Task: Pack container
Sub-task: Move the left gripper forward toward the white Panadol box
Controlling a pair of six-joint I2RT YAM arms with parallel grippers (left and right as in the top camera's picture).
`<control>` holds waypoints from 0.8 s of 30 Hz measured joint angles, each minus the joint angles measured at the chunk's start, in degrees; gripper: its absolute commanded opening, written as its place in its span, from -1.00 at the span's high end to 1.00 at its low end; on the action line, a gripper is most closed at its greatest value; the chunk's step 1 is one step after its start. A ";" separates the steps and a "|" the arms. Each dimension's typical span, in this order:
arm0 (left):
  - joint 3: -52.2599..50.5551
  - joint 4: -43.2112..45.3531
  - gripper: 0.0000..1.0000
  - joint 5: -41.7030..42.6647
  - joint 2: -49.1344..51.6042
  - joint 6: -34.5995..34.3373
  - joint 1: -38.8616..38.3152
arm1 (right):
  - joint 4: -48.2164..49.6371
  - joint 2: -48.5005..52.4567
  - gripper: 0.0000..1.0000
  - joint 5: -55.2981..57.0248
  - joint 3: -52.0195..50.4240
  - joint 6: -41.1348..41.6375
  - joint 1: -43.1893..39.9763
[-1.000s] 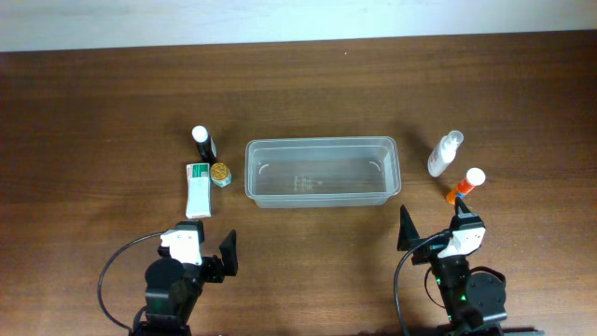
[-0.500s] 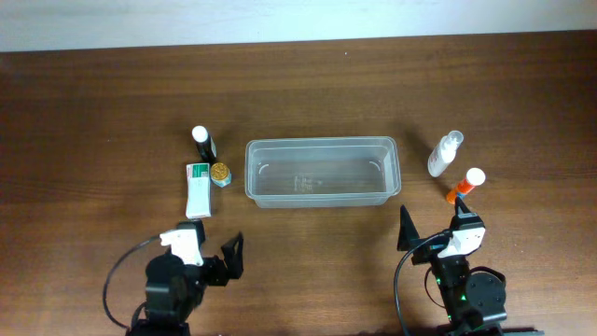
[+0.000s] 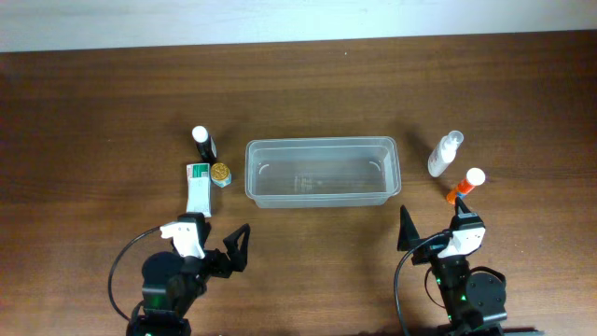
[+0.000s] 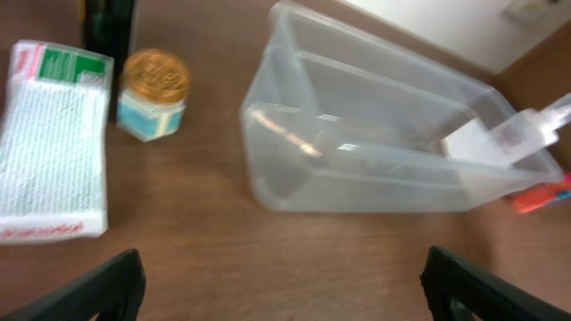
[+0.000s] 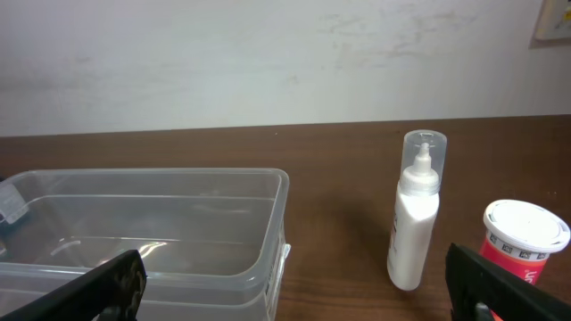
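Note:
The clear container (image 3: 322,142) stands empty at the table's middle, and shows as well in the left wrist view (image 4: 268,169) and the right wrist view (image 5: 268,214). My left gripper (image 3: 216,235) hangs open near the front edge, short of the container's left end; its fingertips (image 4: 125,267) frame bare wood. Just as wide open, my right gripper (image 3: 435,222) sits in front of the container's right end, nothing between its fingers (image 5: 120,272).
Left of the container are a dark bottle with a white cap (image 3: 203,143), a small gold-lidded jar (image 3: 220,174) and a white-and-green packet (image 3: 198,189). To its right stand a white spray bottle (image 3: 445,154) and an orange bottle with a white cap (image 3: 465,185).
My left gripper has swung forward and to the right, toward the container's left end. The right arm and all objects have stayed still.

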 measured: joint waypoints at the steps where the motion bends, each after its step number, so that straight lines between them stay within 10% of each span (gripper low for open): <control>1: 0.00 0.39 -0.99 0.76 0.00 -0.07 0.00 | 0.00 0.00 -0.97 0.00 0.00 -0.02 0.00; 14: 10.60 -20.11 -0.99 -1.38 2.29 -0.59 -0.04 | 0.00 0.00 -0.97 0.00 0.00 0.02 0.00; 24: 25.18 -29.00 -0.99 -7.82 27.63 0.70 -0.70 | -0.02 0.00 -0.97 0.00 0.00 -0.02 0.00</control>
